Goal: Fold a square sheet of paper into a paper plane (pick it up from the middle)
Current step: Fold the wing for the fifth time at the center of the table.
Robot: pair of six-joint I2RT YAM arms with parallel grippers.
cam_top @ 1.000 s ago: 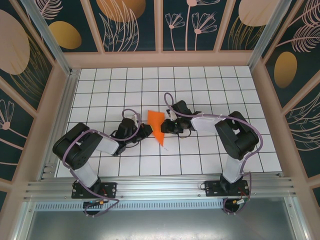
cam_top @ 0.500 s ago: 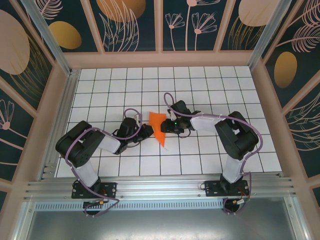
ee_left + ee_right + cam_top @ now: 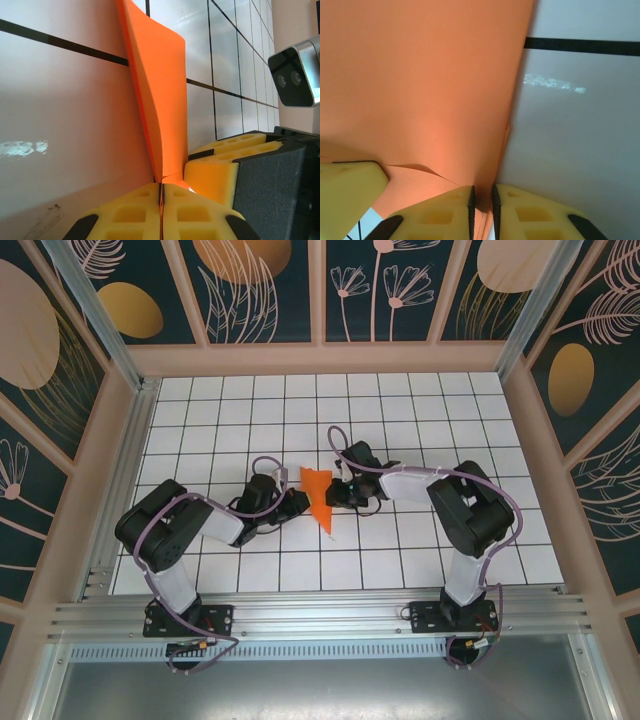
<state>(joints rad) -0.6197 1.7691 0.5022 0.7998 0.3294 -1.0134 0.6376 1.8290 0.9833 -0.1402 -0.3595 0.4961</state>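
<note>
The orange paper (image 3: 318, 498), folded into a narrow pointed dart shape, stands on edge on the tiles between my two grippers, wide end far and tip near. My left gripper (image 3: 299, 502) is shut on its lower edge from the left; in the left wrist view the pads (image 3: 161, 189) meet on the paper (image 3: 162, 100). My right gripper (image 3: 334, 494) is part open around its right edge. In the right wrist view its jaws (image 3: 482, 196) stand a thin gap apart with paper layers (image 3: 420, 90) loose between. A yellow right finger (image 3: 212, 172) sits right beside my left pads.
White grid-tiled floor (image 3: 420, 420) stretches on all sides, fenced by dark walls in tan frames and an aluminium rail (image 3: 320, 615) at the near edge. The right wrist camera (image 3: 295, 75) hangs close over the paper. Both forearms lie low across the middle tiles.
My left gripper has slid a little right with the paper, which now looks narrower and more upright. The right jaws have closed a little but are still part open around the paper.
</note>
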